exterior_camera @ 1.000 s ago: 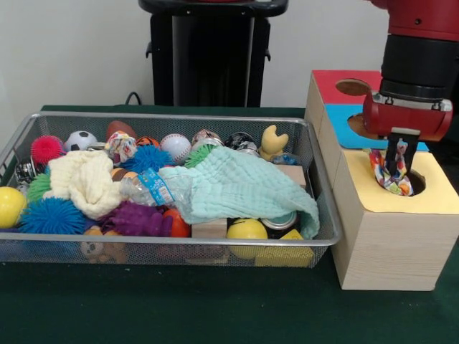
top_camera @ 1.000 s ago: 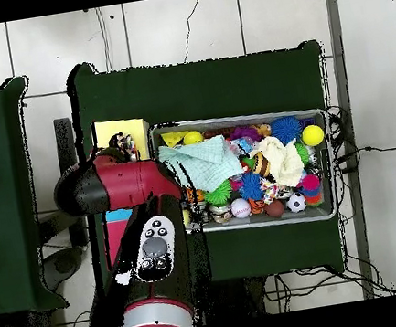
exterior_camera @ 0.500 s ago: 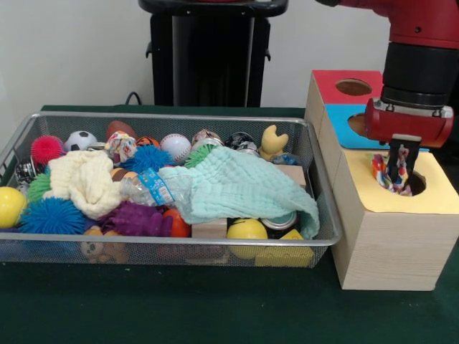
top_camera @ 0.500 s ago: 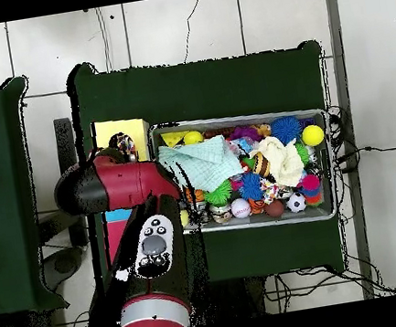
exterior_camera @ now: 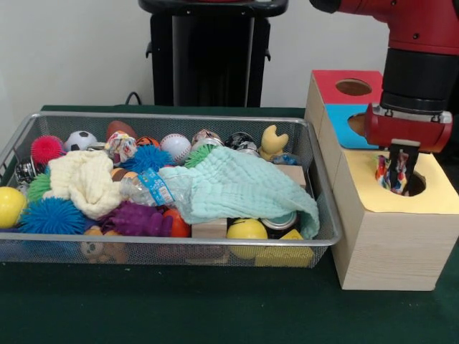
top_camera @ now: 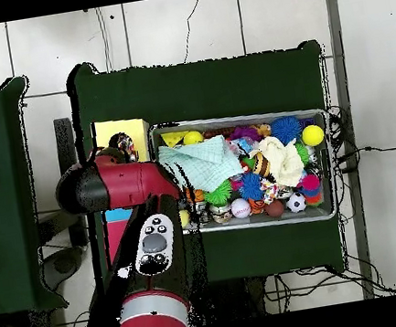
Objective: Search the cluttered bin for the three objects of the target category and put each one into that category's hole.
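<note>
The fingers [exterior_camera: 399, 169] look drawn in narrow around a rope ball [exterior_camera: 394, 174], which I read as pinched between them; its red, white and blue strands show on both sides of the dark finger. The ball sits at the mouth of the round hole [exterior_camera: 410, 182] in the yellow top of the wooden box [exterior_camera: 391, 229], partly below the rim as far as I can judge from the front. From overhead the arm covers only part of the box, and I can only make out the ball [top_camera: 125, 146] at the edge of the yellow face, so the grip itself is hidden there.

I take this as the drop-off step for one of the three targets. The next move calls for me to let go squarely over the hole so the ball falls through and does not catch on the rim, then lift straight up clear of the box.

Another rope ball [exterior_camera: 121, 147] lies in the bin [exterior_camera: 172, 116] on the bench, near the far rim beside the soccer ball [exterior_camera: 80, 140]. I cannot spot a third; the mint cloth [exterior_camera: 240, 185] may cover it.
</note>
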Tool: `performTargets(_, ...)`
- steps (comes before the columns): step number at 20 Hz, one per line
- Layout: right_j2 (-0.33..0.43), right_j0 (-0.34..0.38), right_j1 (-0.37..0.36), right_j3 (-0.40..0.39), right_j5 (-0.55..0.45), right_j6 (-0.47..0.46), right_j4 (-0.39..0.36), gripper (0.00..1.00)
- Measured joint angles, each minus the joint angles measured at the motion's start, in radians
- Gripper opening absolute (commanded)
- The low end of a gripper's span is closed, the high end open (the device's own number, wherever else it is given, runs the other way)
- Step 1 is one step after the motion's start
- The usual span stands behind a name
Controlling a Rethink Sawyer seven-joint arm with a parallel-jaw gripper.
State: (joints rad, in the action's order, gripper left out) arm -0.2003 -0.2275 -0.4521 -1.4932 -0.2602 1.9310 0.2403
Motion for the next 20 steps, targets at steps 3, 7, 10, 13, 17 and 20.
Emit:
performTargets(3, 0.000, 0.000, 0.006, 0.000, 0.009, 0.000, 0.002, 0.00)
performTargets(7, 0.000, -0.002, 0.013, 0.000, 0.020, 0.000, 0.007, 0.00)
performTargets(10, 0.000, -0.003, 0.017, 0.000, 0.026, 0.000, 0.010, 0.00)
performTargets(13, 0.000, -0.003, 0.019, 0.000, 0.032, 0.000, 0.010, 0.00)
performTargets(17, 0.000, -0.004, 0.024, 0.000, 0.043, 0.000, 0.010, 0.00)
performTargets(20, 0.000, -0.005, 0.027, 0.000, 0.049, 0.000, 0.011, 0.00)
